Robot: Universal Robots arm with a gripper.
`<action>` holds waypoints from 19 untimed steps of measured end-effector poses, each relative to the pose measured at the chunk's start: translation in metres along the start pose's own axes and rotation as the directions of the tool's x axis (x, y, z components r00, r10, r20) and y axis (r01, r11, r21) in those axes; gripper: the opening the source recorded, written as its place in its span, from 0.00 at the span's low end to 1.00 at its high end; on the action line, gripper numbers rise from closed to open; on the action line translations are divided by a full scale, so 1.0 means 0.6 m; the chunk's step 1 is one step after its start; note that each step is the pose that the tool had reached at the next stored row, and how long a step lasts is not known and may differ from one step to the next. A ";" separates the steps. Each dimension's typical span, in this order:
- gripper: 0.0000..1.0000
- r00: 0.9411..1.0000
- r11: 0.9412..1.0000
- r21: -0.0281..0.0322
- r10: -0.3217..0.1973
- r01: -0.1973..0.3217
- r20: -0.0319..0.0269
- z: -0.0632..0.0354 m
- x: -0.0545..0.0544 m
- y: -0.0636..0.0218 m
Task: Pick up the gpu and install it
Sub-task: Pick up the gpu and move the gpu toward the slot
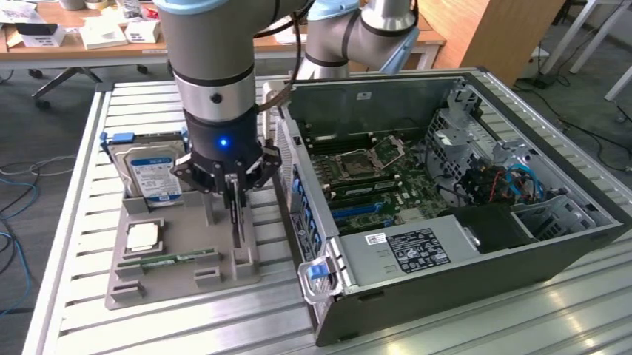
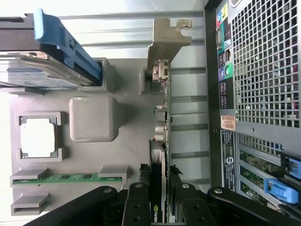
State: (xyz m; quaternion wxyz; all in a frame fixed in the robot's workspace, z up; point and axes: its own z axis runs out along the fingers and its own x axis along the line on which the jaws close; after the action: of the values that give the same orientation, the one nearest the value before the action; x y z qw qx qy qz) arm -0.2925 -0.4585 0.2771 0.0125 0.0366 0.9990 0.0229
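The gpu (image 1: 237, 222) stands on edge over the grey parts tray (image 1: 188, 285), a thin dark card. In the wrist view the gpu (image 2: 159, 141) shows edge-on, its silver end bracket (image 2: 165, 40) at the far end. My gripper (image 1: 234, 194) hangs straight down over the card. The gripper (image 2: 160, 190) is shut on the gpu, with black fingers (image 2: 137, 200) pressed against both faces. I cannot tell whether the card's lower edge still rests in the tray's holder.
On the tray lie a silver hard drive (image 1: 153, 174) with a blue label, a processor chip (image 1: 143, 235) and a green memory stick (image 1: 168, 260). The open computer case (image 1: 553, 244) with its motherboard (image 1: 375, 174) stands close on the exterior view's right, its rear panel (image 2: 263, 70) beside the card.
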 end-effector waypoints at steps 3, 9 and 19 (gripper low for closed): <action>0.27 1.000 1.000 0.000 -0.001 0.001 0.000 -0.019 0.000 0.001; 0.27 1.000 1.000 0.000 -0.002 0.002 0.000 -0.056 -0.001 0.003; 0.27 1.000 1.000 0.000 -0.003 0.003 0.000 -0.112 -0.003 0.005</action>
State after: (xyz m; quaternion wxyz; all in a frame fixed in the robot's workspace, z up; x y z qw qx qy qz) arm -0.2925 -0.4585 0.3444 0.0126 0.0349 0.9990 0.0230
